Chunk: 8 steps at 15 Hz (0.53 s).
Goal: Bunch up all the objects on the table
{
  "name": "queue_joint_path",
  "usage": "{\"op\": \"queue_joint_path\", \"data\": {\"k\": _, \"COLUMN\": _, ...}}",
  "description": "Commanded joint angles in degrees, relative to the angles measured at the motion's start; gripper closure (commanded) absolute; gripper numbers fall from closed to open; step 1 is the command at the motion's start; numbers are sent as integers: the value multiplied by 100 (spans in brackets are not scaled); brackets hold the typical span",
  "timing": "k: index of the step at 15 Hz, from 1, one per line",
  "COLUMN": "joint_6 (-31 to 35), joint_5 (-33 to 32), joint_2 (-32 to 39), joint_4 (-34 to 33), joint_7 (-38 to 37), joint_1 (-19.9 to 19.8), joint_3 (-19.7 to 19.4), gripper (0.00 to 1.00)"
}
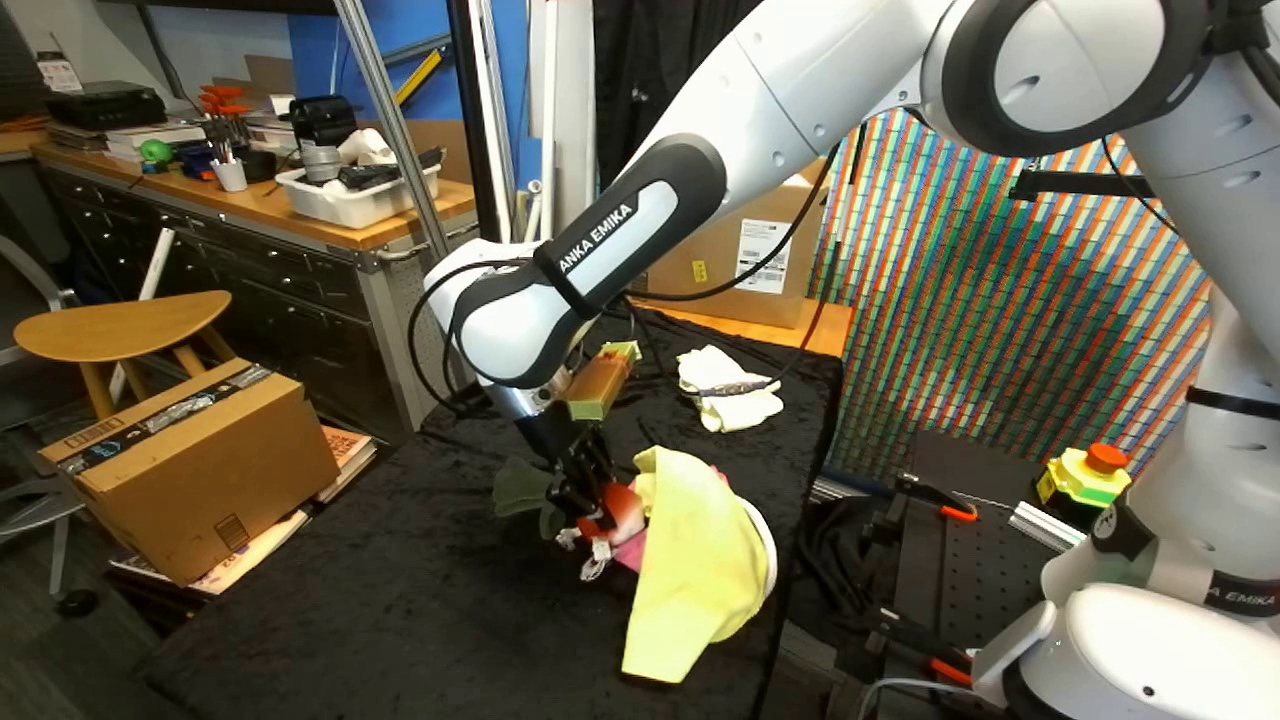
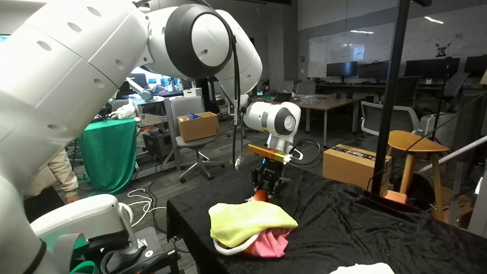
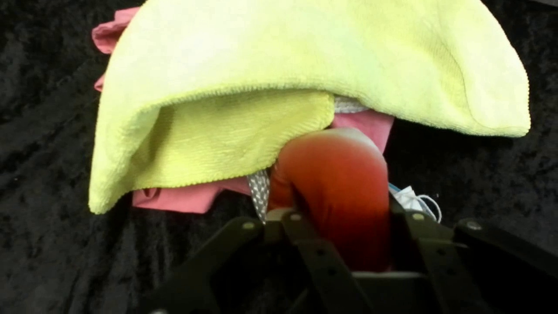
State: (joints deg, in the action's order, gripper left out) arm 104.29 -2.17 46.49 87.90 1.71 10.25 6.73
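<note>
My gripper point(image 1: 590, 505) points down at the table and is shut on a red-orange cloth-like thing point(image 1: 622, 512). It bulges between the fingers in the wrist view point(image 3: 335, 187). A large yellow cloth point(image 1: 700, 560) lies beside it, draped over a pink cloth point(image 2: 272, 241) and a white band point(image 2: 234, 248). A grey patterned strip point(image 3: 260, 189) shows under the yellow edge. A white mask-like item with a loop point(image 3: 409, 198) lies beside the right finger. A white cloth point(image 1: 730, 390) lies apart from this heap. What lies under the yellow cloth is partly hidden.
A black velvet cloth point(image 1: 480, 620) covers the table. A dark green shape point(image 1: 520, 488) shows beside the gripper in an exterior view. A yellow-orange bar point(image 2: 268, 153) is fixed at the wrist. A cardboard box point(image 1: 190, 460) stands off the table.
</note>
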Motion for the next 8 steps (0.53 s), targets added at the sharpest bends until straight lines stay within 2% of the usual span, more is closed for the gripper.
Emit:
{"op": "queue_joint_path", "data": {"k": 1, "joint_6": -155, "joint_5": 94, "joint_2": 84, "joint_4": -259, "joint_7": -38, "joint_1": 10, "joint_3": 16, "gripper": 31}}
{"op": "queue_joint_path", "data": {"k": 4, "joint_6": -138, "joint_5": 111, "joint_2": 68, "joint_4": -281, "joint_7": -36, "joint_1": -2, "joint_3": 15, "gripper": 6}}
{"op": "queue_joint_path", "data": {"k": 5, "joint_6": -119, "joint_5": 111, "joint_2": 69, "joint_4": -287, "joint_7": -39, "joint_1": -1, "joint_3": 13, "gripper": 2}}
{"op": "queue_joint_path", "data": {"k": 8, "joint_6": -126, "joint_5": 117, "joint_2": 71, "joint_4": -320, "joint_7": -32, "joint_1": -8, "joint_3": 14, "gripper": 0}}
